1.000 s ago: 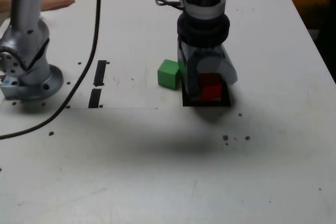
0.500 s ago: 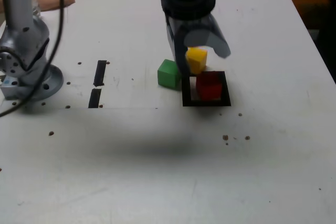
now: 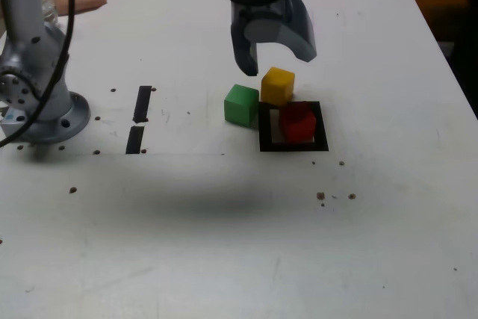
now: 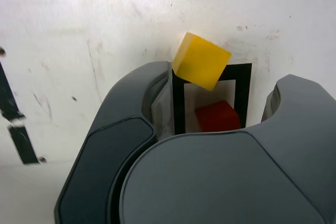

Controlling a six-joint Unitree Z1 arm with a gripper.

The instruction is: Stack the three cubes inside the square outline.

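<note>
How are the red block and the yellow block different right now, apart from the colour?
The red cube sits inside the black tape square; the yellow cube sits outside it, at the edge farther from the exterior camera. The yellow cube is close beside the green cube; the red cube stands apart from it. Both look the same size, rest on the white table, and neither is stacked or held by the open gripper above.
</note>
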